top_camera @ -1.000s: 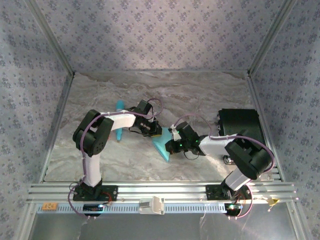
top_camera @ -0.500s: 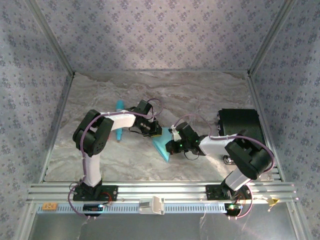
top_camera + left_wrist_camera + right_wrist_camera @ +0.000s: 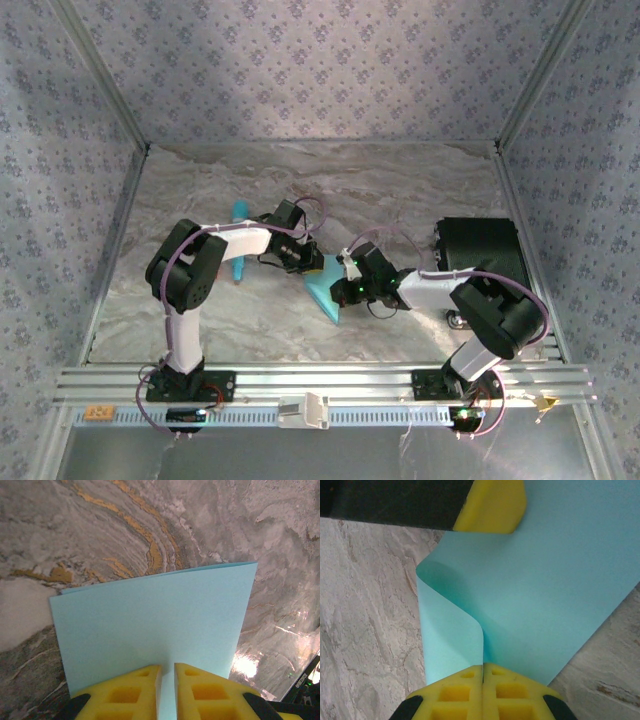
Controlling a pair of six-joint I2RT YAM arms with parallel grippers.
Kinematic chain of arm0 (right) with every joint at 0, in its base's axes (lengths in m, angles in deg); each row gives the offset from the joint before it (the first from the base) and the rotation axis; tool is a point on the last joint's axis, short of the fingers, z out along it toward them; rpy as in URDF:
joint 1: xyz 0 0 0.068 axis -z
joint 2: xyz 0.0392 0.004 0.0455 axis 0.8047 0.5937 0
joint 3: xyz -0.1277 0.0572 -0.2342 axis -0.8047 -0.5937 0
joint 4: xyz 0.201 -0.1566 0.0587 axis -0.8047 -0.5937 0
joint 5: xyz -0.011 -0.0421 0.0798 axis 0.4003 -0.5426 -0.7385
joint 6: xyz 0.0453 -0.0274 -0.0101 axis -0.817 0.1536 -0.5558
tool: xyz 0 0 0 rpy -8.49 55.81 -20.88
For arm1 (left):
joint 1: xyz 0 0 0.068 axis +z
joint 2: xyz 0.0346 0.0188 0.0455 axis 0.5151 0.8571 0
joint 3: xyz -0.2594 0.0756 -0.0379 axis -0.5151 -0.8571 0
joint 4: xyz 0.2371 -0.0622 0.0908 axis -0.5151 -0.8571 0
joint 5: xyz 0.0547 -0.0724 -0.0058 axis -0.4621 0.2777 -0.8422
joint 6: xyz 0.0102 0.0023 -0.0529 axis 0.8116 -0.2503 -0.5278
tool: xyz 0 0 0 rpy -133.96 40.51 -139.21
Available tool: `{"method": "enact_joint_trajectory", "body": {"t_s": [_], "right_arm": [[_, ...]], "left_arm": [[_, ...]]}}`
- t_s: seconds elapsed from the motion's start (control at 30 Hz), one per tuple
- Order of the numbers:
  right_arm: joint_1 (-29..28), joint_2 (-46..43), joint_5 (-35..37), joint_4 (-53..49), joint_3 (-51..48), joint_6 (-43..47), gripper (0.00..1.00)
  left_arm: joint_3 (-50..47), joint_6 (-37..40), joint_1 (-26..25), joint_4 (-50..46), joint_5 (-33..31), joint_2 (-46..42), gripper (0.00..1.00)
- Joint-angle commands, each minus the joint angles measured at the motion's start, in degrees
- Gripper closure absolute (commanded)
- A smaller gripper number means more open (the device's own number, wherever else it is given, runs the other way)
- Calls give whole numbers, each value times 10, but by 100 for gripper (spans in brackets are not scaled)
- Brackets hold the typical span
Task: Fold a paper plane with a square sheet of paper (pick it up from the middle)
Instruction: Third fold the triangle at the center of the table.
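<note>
The thin light cyan-blue paper sheet (image 3: 325, 290), mid-frame on the marble desk (image 3: 400, 190), was pinched by the right tool only, with the left tool's fingers slightly apart on top of it; its curl was shown by the right wrist view.

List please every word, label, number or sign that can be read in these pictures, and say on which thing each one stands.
No text can be read in any of the pictures.
Small orange tag on the aluminium rail at the near edge: too small and blurred to read.
Thin light cyan-blue sheet of paper: plain, no print.
Black box at the right: no legible marking.
Patterned wall covering: only a repeated ornament, no letters.
</note>
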Motion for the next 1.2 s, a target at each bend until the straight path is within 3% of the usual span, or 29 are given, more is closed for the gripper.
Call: {"method": "enact_joint_trajectory", "body": {"t_s": [0.0, 0.97, 1.17], "right_arm": [[1, 6, 7, -13, 9, 5, 97], [0, 22, 10, -13, 0, -2, 97], [3, 23, 12, -18, 2, 4, 98]], "left_arm": [[-14, -1, -5, -23, -29, 3, 84], [-9, 0, -6, -23, -29, -1, 84], [-6, -10, -5, -15, -51, -48, 77]]}}
